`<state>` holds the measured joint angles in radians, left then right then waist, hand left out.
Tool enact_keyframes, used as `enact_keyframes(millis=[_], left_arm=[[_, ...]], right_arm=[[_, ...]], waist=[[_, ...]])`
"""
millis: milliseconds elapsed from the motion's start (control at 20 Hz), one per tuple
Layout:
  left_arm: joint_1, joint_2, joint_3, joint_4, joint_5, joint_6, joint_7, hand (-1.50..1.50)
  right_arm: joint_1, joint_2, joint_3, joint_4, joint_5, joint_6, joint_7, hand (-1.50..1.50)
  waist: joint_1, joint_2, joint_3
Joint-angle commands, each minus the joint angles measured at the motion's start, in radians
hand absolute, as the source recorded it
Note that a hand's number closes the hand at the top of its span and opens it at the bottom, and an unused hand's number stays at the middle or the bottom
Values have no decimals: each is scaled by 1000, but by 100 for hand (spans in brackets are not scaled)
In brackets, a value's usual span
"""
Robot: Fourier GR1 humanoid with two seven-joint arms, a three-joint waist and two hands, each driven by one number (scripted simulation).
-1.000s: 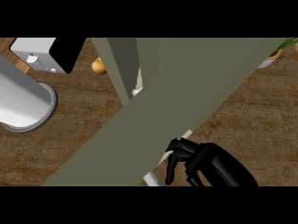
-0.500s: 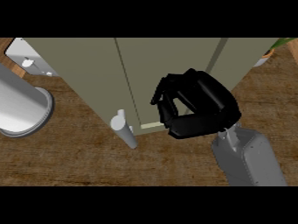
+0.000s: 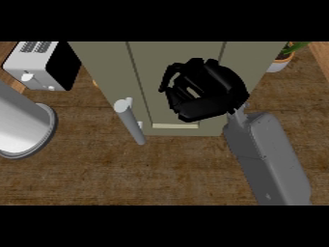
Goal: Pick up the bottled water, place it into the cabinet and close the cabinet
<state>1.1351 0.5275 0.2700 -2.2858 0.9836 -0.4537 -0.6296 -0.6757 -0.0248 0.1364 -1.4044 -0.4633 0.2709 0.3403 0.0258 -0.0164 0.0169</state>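
The tall olive-grey cabinet (image 3: 174,82) stands on the brown wooden counter (image 3: 124,173), a pale cylindrical handle (image 3: 131,120) jutting from its front. The black right hand (image 3: 204,90) lies over the cabinet, fingers curled; whether it holds anything cannot be told. The bottled water is hidden. A white toaster (image 3: 42,65) sits left of the cabinet, a potted plant (image 3: 284,58) right of it.

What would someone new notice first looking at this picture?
The black right hand, fingers curled, against the olive cabinet at upper centre. Next, the cabinet's grey bar handle pointing down over the wooden counter, and the big grey forearm at the lower right.
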Motion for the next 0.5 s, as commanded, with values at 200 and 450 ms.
enact_keyframes(millis=[200,450], left_arm=[[28,-13,30,-43,47,-43,43,-150],[-16,-16,15,-40,39,2,76,-150]], right_arm=[[-195,23,-19,193,-89,-19,-11,150],[-201,22,6,188,-100,-15,0,150]], waist=[[39,23,-16],[31,28,-17]])
